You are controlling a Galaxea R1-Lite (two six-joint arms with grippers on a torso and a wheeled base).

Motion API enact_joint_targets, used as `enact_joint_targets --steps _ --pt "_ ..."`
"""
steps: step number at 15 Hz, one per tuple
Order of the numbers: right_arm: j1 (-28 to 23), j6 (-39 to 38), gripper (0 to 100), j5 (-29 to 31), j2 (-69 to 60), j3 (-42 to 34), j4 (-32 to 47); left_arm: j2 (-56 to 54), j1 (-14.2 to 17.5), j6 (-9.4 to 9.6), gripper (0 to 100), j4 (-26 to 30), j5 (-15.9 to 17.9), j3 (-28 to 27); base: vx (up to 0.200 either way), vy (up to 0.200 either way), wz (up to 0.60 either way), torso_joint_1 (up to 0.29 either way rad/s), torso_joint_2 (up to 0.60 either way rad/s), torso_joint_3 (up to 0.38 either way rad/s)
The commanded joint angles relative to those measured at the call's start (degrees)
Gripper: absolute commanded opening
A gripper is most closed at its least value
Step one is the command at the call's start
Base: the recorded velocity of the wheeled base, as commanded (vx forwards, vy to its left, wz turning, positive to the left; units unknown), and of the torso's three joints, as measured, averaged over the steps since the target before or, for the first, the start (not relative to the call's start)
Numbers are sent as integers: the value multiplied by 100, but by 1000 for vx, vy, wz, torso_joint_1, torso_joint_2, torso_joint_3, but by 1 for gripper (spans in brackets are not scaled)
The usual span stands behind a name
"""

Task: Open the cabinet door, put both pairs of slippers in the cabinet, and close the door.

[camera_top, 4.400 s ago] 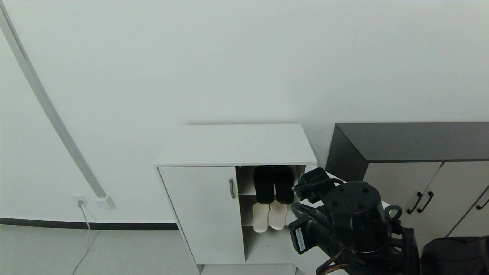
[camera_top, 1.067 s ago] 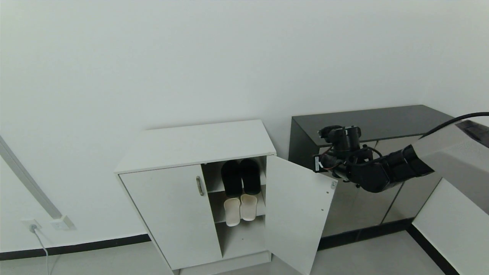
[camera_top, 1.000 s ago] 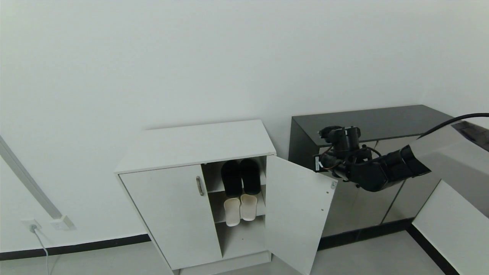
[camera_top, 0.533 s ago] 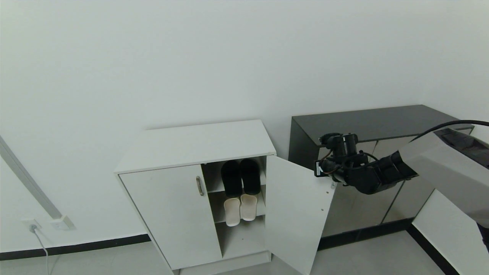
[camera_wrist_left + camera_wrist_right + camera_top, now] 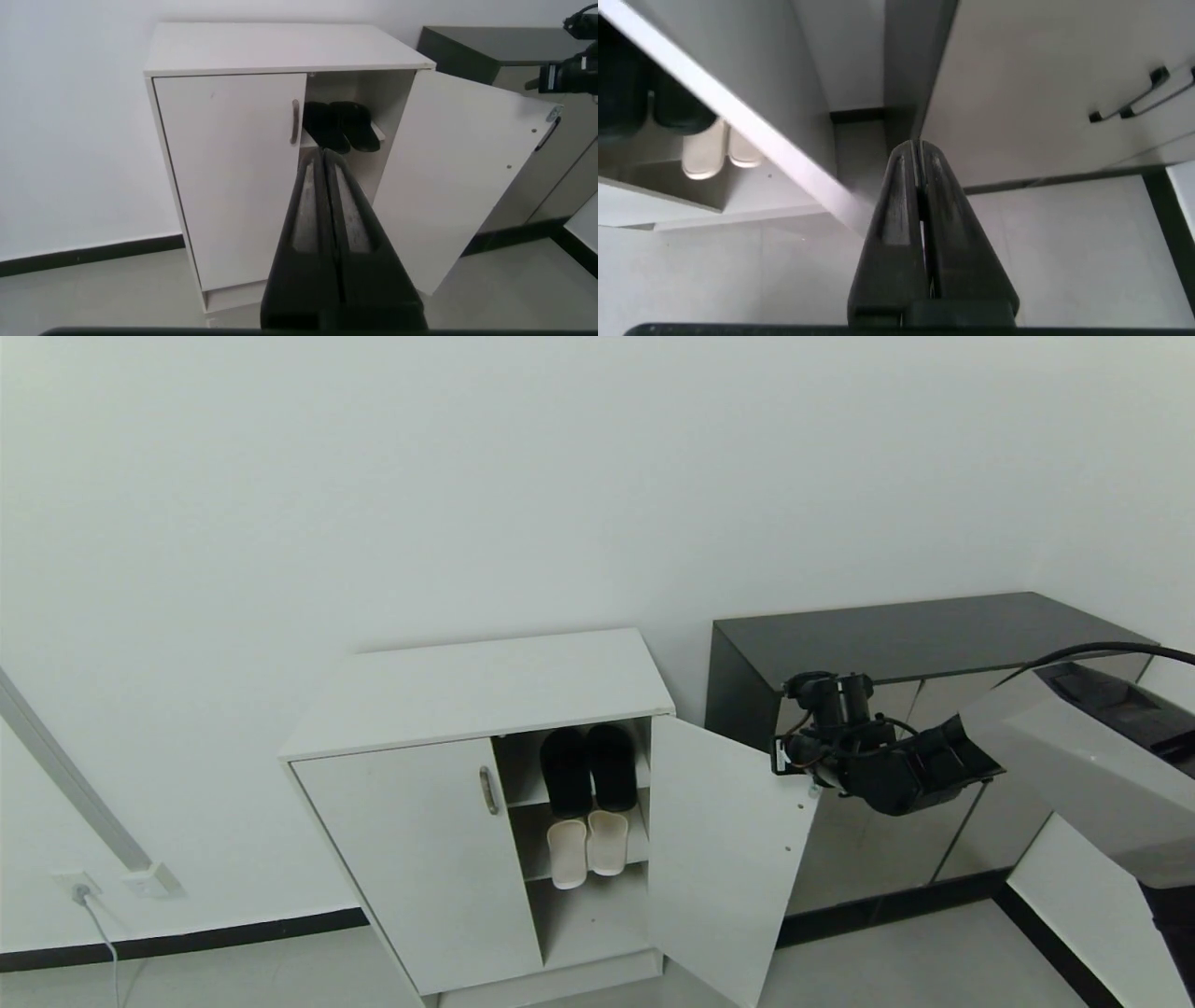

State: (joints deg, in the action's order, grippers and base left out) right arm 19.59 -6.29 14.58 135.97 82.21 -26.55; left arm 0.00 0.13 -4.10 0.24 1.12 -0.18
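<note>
Now, from your far left in the head view, a wall socket (image 5: 79,889) sits low at about 8 o'clock, with a cable (image 5: 107,952) trailing down from it. Your left gripper (image 5: 324,159) has its fingers pressed flat together with nothing between them, and it faces the front of the white cabinet (image 5: 476,689) from well back.

The cabinet's left door (image 5: 420,859) is shut, and its handle (image 5: 486,791) stands upright at the inner edge. To the right of that, the compartment is open to you. The black slippers (image 5: 588,770) lie side by side on the upper shelf (image 5: 523,801). The white slippers (image 5: 586,845) lie on the middle shelf (image 5: 530,874), at 6 o'clock from the black pair.

The right door (image 5: 728,849) is swung out toward you on the cabinet's right side. Your right gripper (image 5: 922,154) is also pinched closed and empty. It sits just beside the door's free top corner, at about 11 o'clock from it, and you cannot tell whether it touches the door. At 3 o'clock from the cabinet, a dark sideboard (image 5: 915,635) stands against the wall.
</note>
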Motion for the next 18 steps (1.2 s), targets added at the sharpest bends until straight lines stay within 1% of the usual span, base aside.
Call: enact_joint_targets --steps 1,4,7,8,10,12,14,18 --pt "45 -4 0 1 -9 -153 -8 0 4 -3 0 -7 2 1 0 0 0 0 0 0" --pt "159 -30 0 1 -194 -408 -26 9 4 -3 0 2 2 1 0 0 0 0 0 0" --pt "528 -39 0 10 -660 -1146 -333 9 -5 5 0 2 2 1 0 0 0 0 0 0" --pt "686 -39 0 10 -801 -1419 -483 9 4 5 0 2 2 1 0 0 0 0 0 0" --pt "1187 -30 0 19 -1073 -2016 -817 9 4 5 0 2 2 1 0 0 0 0 0 0" --pt "1425 -30 0 10 -1240 -2218 -904 9 -5 5 0 2 2 1 0 0 0 0 0 0" --pt "1521 -39 0 10 -1363 -2306 -957 0 -5 5 0 2 2 1 0 0 0 0 0 0" --pt "1592 128 0 -25 -1486 -2623 -1370 9 -5 5 0 2 2 1 0 0 0 0 0 0"
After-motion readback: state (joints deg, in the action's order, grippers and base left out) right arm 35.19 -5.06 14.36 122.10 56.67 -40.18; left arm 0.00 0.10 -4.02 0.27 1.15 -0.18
